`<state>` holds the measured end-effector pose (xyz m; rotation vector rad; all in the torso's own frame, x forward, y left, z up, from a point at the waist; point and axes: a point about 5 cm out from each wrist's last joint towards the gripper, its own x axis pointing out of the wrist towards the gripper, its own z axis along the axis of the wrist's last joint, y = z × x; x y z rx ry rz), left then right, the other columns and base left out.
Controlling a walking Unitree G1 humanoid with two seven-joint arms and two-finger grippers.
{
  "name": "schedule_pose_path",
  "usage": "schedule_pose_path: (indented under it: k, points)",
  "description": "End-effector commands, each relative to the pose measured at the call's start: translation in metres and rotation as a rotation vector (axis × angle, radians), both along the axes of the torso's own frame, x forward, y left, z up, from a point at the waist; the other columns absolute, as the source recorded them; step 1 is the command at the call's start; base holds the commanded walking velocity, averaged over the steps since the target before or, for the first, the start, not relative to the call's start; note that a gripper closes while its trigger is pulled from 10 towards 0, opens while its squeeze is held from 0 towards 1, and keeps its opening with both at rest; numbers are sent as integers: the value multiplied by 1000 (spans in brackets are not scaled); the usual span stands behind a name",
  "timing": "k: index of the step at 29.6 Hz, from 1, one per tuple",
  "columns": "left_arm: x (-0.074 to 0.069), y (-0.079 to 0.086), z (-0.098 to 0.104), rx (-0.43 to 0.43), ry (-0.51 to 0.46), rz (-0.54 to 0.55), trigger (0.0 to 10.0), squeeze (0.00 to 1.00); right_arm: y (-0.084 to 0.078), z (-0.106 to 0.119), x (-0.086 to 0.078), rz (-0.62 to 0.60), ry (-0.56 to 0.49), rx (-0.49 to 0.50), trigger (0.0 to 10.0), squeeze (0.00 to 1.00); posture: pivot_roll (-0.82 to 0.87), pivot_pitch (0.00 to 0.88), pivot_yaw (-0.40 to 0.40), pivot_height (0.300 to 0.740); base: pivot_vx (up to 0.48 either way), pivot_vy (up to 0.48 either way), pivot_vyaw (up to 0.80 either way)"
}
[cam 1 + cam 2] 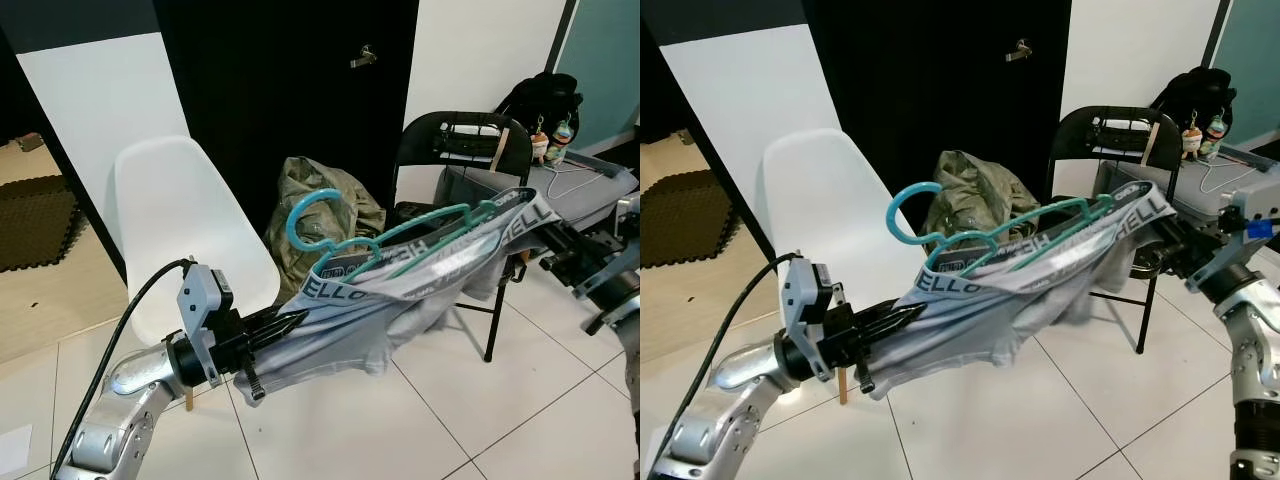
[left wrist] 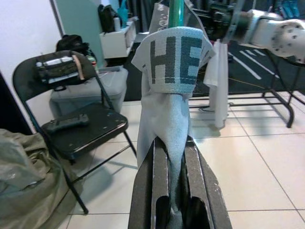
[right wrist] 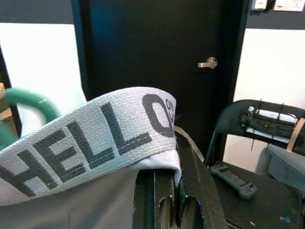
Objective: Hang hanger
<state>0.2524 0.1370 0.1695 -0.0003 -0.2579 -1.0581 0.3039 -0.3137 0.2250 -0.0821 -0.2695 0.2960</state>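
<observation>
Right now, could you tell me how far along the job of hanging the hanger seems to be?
Done: the teal hanger already sits inside the waistband of the grey underwear. In hand: the left gripper and right gripper each pinch an end of the garment, holding it stretched in mid-air above the floor, in front of the white chair and black folding chair. Left: the hook is free, so hanging remains.
</observation>
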Motion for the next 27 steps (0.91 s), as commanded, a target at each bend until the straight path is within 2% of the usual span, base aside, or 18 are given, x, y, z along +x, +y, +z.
schedule_pose_path:
  k: [1, 12, 17, 19, 21, 23, 24, 27]
  points:
    - [-5, 0, -1, -5, 19, -31, 10000, 0, -4, 3, 1, -29, -17, -3, 0, 0, -22, 0, 22, 740, 0, 0, 0]
    - [-10, -5, -5, -5, 43, -87, 10000, 0, 0, 4, 6, -14, -18, -20, 0, 0, -24, 0, 20, 740, 0, 0, 0]
    - [-12, -12, -16, 64, 87, -119, 10000, 0, 18, 5, 11, 76, -21, -48, 0, 0, -28, 0, 25, 740, 0, 0, 0]
    - [-12, -12, -16, 64, 87, -119, 10000, 0, 18, 5, 11, 76, -21, -48, 0, 0, -28, 0, 25, 740, 0, 0, 0]
    - [-6, -12, -22, 108, 87, -66, 10000, 0, 35, 9, 11, 176, -33, -61, 0, 0, -27, 0, 22, 740, 0, 0, 0]
    - [3, -9, -21, 105, 81, 22, 10000, 0, 45, 12, 8, 241, -41, -72, 0, 0, -26, 0, 21, 740, 0, 0, 0]
    - [7, -7, -19, 99, 71, 63, 10000, 0, 45, 13, 8, 244, -42, -77, 0, 0, -25, 0, 20, 740, 0, 0, 0]
    - [9, -5, -17, 95, 64, 87, 10000, 0, 44, 13, 7, 242, -43, -78, 0, 0, -25, 0, 20, 740, 0, 0, 0]
